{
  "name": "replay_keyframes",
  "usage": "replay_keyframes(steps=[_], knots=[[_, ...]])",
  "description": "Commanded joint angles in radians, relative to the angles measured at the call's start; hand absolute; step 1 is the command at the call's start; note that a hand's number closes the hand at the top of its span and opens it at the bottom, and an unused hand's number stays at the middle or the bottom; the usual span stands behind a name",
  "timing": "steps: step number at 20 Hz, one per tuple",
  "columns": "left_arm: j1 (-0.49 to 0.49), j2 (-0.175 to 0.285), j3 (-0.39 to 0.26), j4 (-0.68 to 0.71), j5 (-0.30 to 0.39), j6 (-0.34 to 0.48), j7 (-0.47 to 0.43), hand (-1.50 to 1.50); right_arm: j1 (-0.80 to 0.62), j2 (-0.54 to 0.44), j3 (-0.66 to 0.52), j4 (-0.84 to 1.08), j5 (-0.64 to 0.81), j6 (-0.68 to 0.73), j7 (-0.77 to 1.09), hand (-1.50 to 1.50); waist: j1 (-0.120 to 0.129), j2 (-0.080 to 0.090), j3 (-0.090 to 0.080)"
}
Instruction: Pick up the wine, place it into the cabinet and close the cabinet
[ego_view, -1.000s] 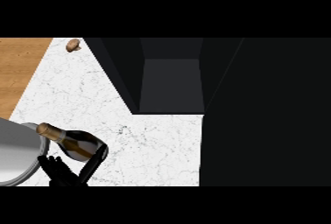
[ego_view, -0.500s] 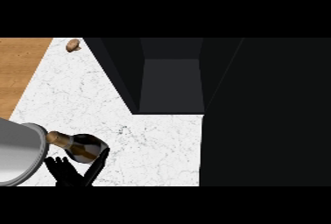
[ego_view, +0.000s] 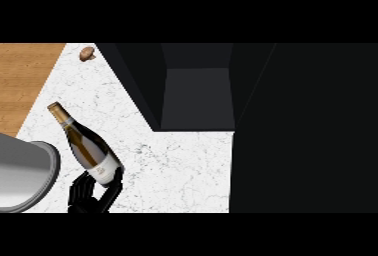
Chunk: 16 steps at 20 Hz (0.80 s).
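Bright counter (ego_view: 184, 165), dark cabinet (ego_view: 196, 97) interior

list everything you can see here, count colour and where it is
wine bottle: one, dark glass with gold neck and white label, tilted over the counter's left part
small round object: one, brown, counter's far left corner; cannot tell what it is
cabinet: one, black, open, far middle
counter: one, white marble, centre
wooden surface: one, brown, far left
left robot hand: one, black, lower left, curled round the bottle's base
large round-rimmed object: one, grey, left edge
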Motion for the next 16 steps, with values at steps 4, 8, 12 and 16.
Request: replay_keyframes(steps=[4,8,12,16], knots=[[-0.028,0.007,0.014,0.111,-0.017,-0.088,-0.041,1.50,0.021,-0.002,-0.006,-0.015,-0.008,0.007,0.003,-1.50,-0.008,0.009,-0.019],[0.007,0.122,-0.200,0.048,-0.133,-0.236,0.119,1.50,-0.015,0.008,0.018,0.023,0.010,0.006,-0.016,-1.50,-0.023,0.009,-0.019],[0.078,0.224,-0.405,-0.001,-0.264,-0.465,0.170,1.50,-0.038,0.002,0.007,0.019,0.007,-0.002,-0.002,-1.50,-0.030,0.008,-0.020],[0.114,0.277,-0.388,-0.008,-0.264,-0.635,0.101,1.50,0.046,0.006,-0.005,-0.006,-0.011,0.017,-0.024,-1.50,-0.011,0.006,-0.019]])
